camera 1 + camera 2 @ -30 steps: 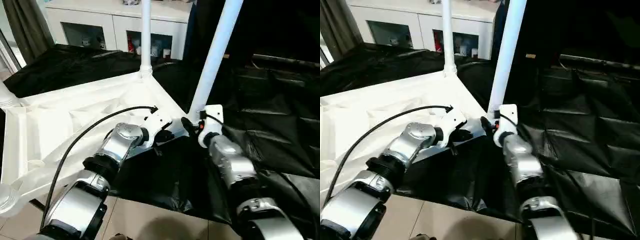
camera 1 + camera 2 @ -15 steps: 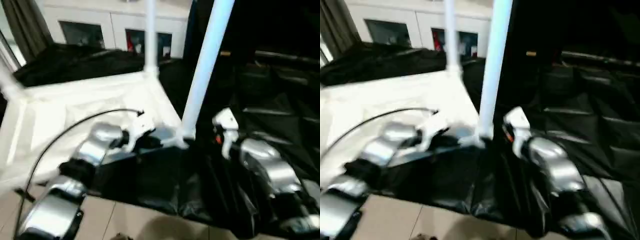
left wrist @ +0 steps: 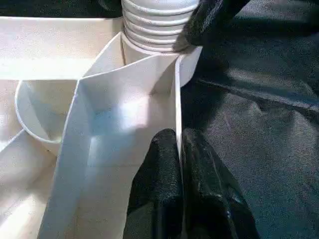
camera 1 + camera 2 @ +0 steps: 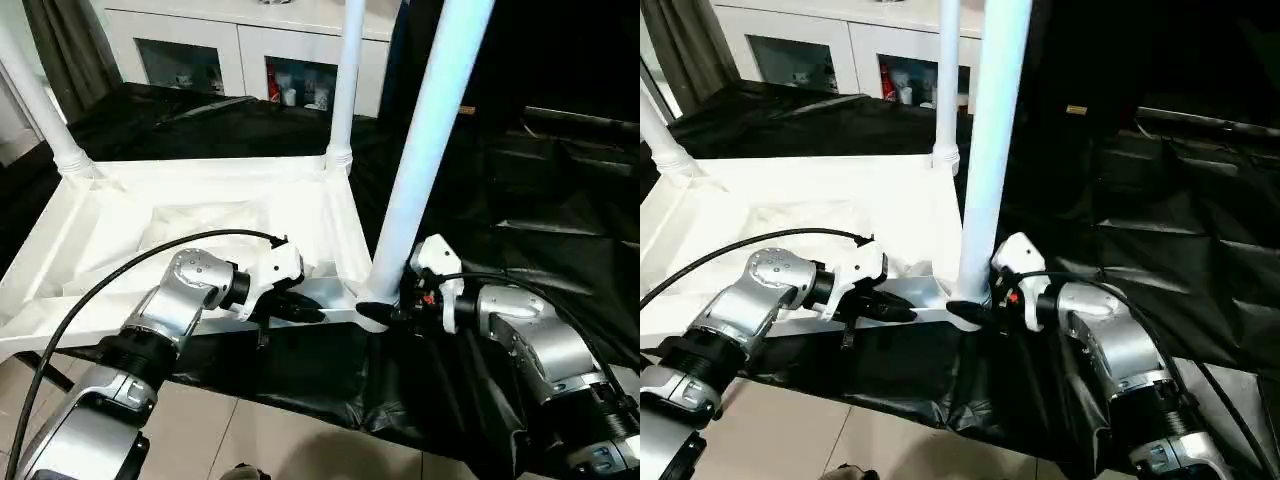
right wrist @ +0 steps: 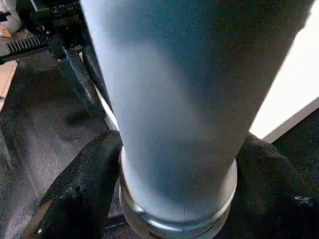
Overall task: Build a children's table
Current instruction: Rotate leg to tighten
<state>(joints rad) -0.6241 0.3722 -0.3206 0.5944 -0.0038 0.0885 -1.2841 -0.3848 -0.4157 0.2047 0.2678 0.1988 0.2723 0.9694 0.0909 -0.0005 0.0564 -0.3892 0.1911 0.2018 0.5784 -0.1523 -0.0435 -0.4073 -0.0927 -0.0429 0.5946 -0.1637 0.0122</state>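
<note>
The white table top (image 4: 200, 205) lies upside down on black cloth, ribbed underside up. Three white legs stand in its corner sockets: one at the far left (image 4: 35, 100), one at the far right (image 4: 345, 90) and a thick near one (image 4: 425, 150). My left gripper (image 4: 305, 312) is shut on the top's thin near rim (image 3: 175, 99), just beside the near corner socket. My right gripper (image 4: 385, 312) is shut around the near leg's base (image 5: 174, 164), one black finger (image 5: 84, 184) on each side. The leg's threaded end (image 3: 154, 25) sits in the socket.
A white cabinet with glass doors (image 4: 240, 50) stands behind. Black cloth (image 4: 540, 230) covers the surface to the right. Beige floor tiles (image 4: 250, 440) show below the table's near edge. A black cable (image 4: 120, 285) loops over my left forearm.
The head view has shifted, bringing the far-left leg into view. My right forearm has swung out to the right of the near leg. The left gripper still pinches the rim.
</note>
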